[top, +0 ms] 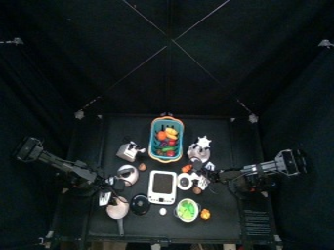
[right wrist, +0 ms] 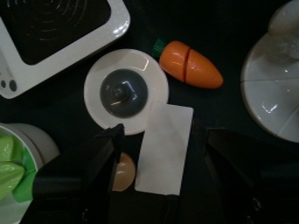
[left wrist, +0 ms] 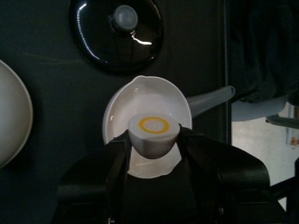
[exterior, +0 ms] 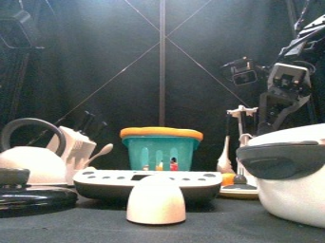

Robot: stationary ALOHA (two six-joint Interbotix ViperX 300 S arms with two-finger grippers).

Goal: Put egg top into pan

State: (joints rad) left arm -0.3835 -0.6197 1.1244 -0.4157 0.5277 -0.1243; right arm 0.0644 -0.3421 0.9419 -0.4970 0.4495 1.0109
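Egg top sits right between my left gripper's jaws — a white half egg with a yellow ring on its flat cut face, the jaws closed against its sides. Directly behind it from the left wrist camera I see the pan, pale inside, its thin grey handle angling away; the egg piece overlaps the pan's inside, though I cannot tell whether it touches the pan. A black lid with a glossy knob lies beyond the pan, and a white curved rim shows at the side. From above, that arm comes in over the table's left half. My right gripper hangs with its jaws spread apart, holding nothing — under it lie a white round disc with a grey centre, a white-bladed toy cleaver and an orange toy carrot.
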